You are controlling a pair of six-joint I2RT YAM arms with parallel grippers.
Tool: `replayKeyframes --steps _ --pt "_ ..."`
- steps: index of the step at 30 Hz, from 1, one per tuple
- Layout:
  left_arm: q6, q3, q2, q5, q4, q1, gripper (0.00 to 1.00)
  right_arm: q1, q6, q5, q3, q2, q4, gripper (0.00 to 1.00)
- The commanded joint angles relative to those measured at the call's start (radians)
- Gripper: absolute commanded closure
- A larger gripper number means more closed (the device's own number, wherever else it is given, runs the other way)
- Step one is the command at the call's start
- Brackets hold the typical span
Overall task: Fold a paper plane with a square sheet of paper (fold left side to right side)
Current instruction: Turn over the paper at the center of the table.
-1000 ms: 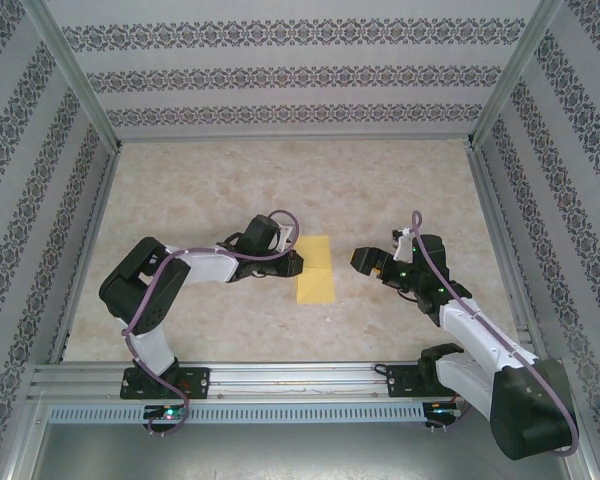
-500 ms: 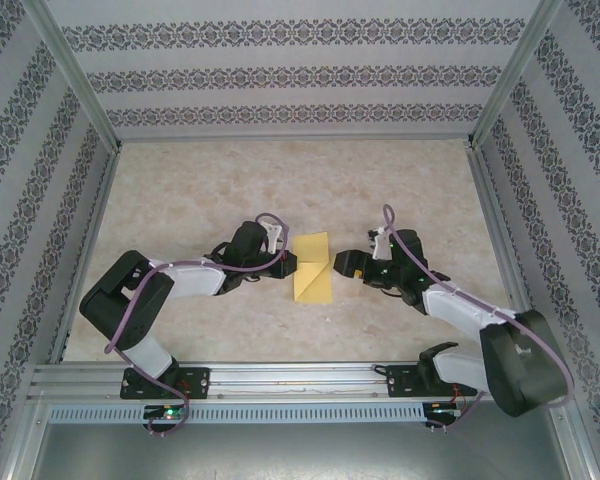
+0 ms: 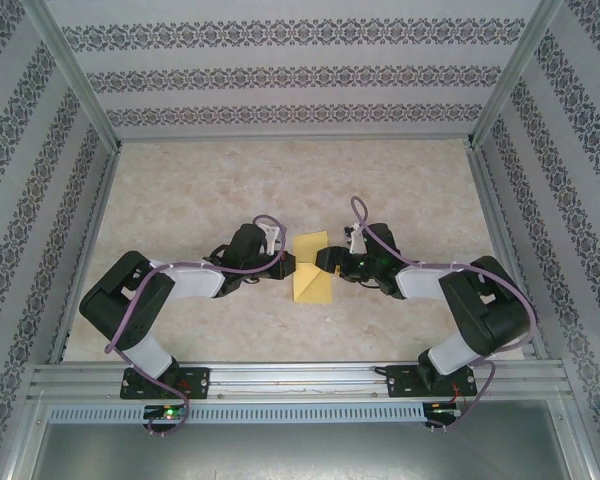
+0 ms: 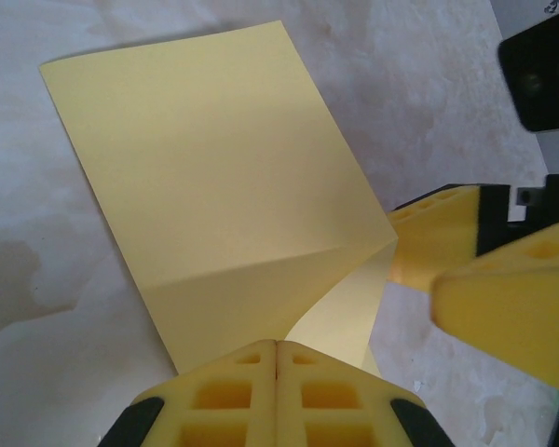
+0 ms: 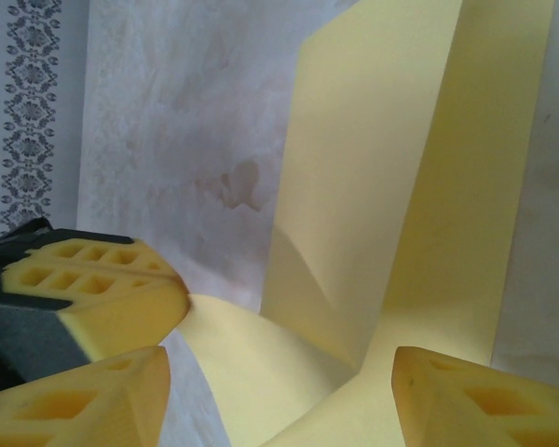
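The square sheet of paper (image 3: 315, 285) lies mid-table as a narrow yellow rectangle, its lower half lifted and bent along a diagonal crease. My left gripper (image 3: 288, 266) is at its left edge. In the left wrist view the fingers (image 4: 277, 345) are pressed together with the raised layer of the sheet (image 4: 224, 168) running into their tips. My right gripper (image 3: 325, 262) is at the sheet's right edge. It is open in the right wrist view (image 5: 279, 372), one finger on each side of the curled paper (image 5: 373, 186).
The marbled table (image 3: 200, 190) is walled by patterned panels at the back and sides, with a metal rail along the near edge. The left gripper's shut fingers (image 5: 93, 289) sit close to my right gripper's left finger. The two grippers nearly meet over the sheet.
The right arm has swung left from well clear of the sheet to its right edge. The left gripper has stayed at the left edge, and the sheet's lower half has lifted into a diagonal bend.
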Motion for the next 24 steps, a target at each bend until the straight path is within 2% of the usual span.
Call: replayKeyframes --steps 1,14,18,24 --pt "-0.011 -0.007 -0.009 -0.010 0.055 0.009 0.98 0.019 0.023 -0.009 0.030 0.044 0.092 0.40" --pt "-0.024 -0.005 0.018 -0.018 0.062 0.009 0.97 0.054 0.057 -0.025 0.046 0.152 0.184 0.63" --pt "-0.023 -0.006 -0.002 -0.030 0.050 0.010 0.91 0.055 0.057 -0.028 0.041 0.149 0.197 0.75" --pt "0.005 -0.007 -0.093 -0.068 -0.022 0.017 0.77 0.052 0.028 -0.035 0.037 0.105 0.204 0.93"
